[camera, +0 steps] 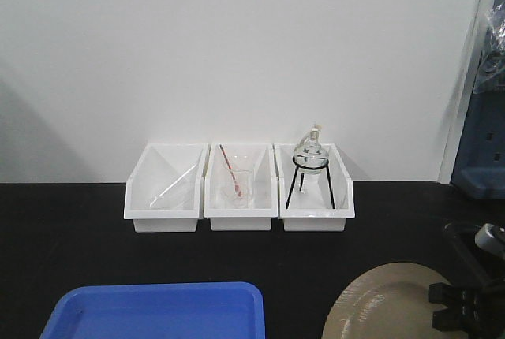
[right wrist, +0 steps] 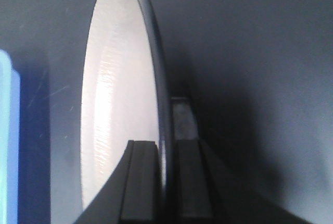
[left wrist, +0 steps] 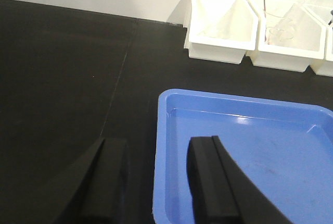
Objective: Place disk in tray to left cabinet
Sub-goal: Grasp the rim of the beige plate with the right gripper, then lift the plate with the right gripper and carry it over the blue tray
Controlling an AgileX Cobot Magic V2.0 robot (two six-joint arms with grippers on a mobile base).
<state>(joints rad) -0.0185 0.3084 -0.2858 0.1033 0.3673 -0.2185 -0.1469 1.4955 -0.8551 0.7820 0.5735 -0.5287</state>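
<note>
- right gripper (right wrist: 165, 182) was clamped on the rim of the disk (right wrist: 122, 104), one finger on each face; the grasp looked done.
- disk sat at the lower right of the front view, right of the tray (camera: 158, 311), with bare black table (camera: 79, 229) between them; couldn't tell if it was lifted or resting.
- nothing lay in the visible part of the tray, so disk-into-tray was not yet done.
- left gripper (left wrist: 156, 179) was spread wide and held nothing, jaws well above the tray, clear of its rim.
- left cabinet was in no view; putting the disk in the tray and moving the loaded tray there were still left to do.
- white bins (camera: 239, 189) by the wall weren't involved.
</note>
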